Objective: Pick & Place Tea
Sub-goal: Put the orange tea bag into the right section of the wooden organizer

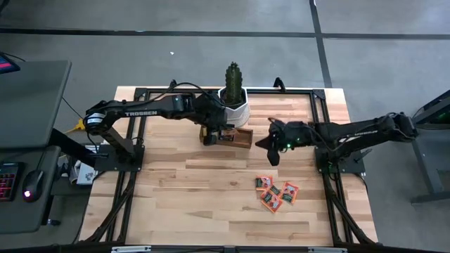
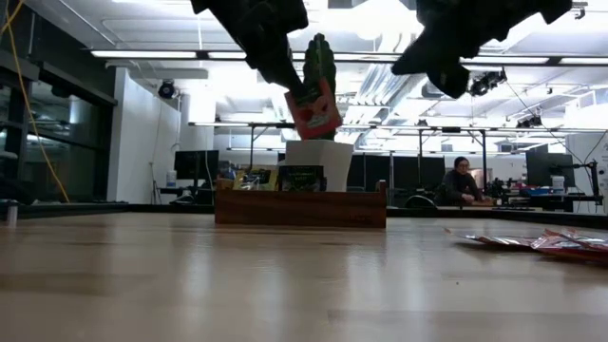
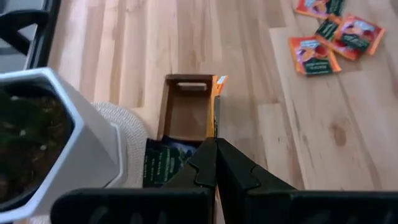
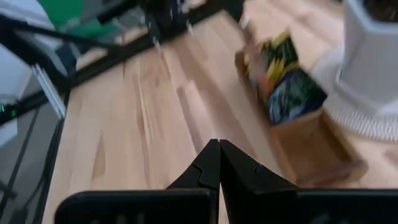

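One orange-red sachet (image 2: 313, 110) pinched between left fingers (image 3: 205, 163), seemingly above tray (image 2: 300, 206).

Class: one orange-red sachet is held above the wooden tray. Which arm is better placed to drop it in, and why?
The left. Its claw is shut on the sachet, directly above the tray, whose end compartment is empty. The right claw hangs shut beside the tray, holding nothing.

Even, soft overhead light falls on the desk (image 1: 211, 190) in the high view, with only faint shadows under the arms. In the low view, ceiling strip lights (image 2: 180, 54) glare bright white, leaving both arms as dark silhouettes and the near desk surface blurred. The right wrist view looks smeared, perhaps by motion, while the left wrist view is sharper.
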